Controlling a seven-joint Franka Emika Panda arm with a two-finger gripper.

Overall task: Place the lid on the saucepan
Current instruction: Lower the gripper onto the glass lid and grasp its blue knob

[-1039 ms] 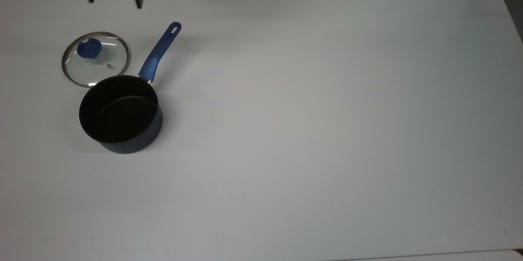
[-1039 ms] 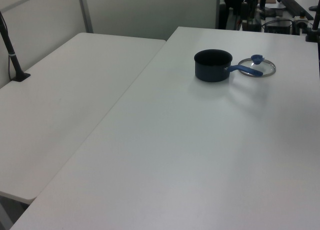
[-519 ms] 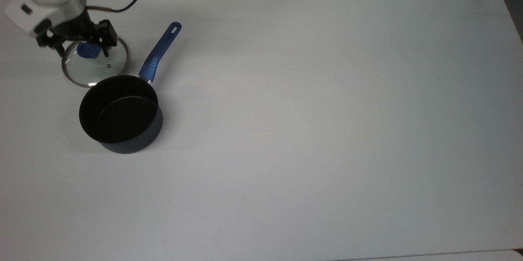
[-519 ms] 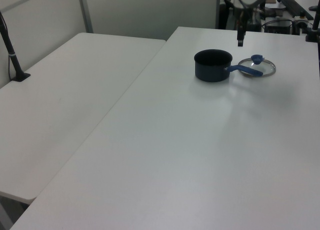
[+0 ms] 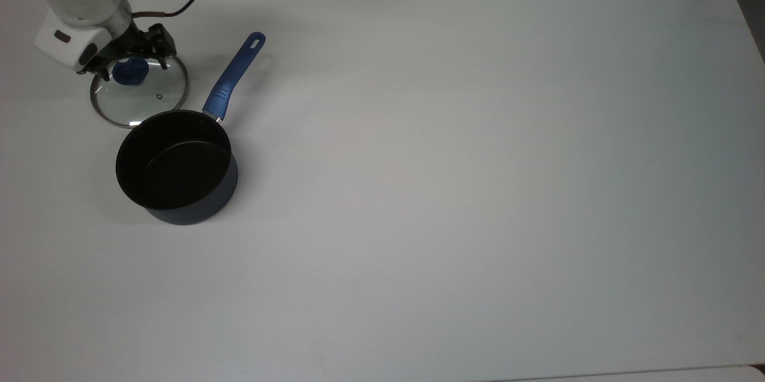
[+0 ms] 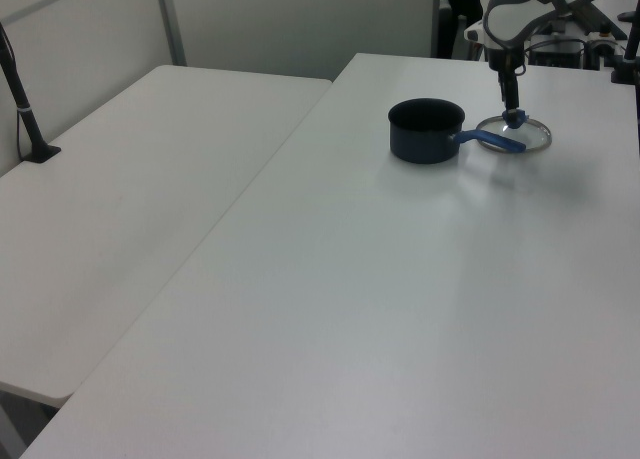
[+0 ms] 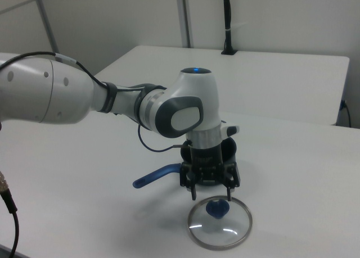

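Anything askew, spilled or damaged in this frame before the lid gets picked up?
Nothing stands out. The lid lies flat on the table next to the upright saucepan, with the open gripper straddling its blue knob. No spill or damage is visible.

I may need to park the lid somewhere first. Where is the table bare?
The table is bare across the top view's right, from the saucepan and its handle outward. Crowded: the top view's upper left, where the lid, saucepan and gripper cluster.
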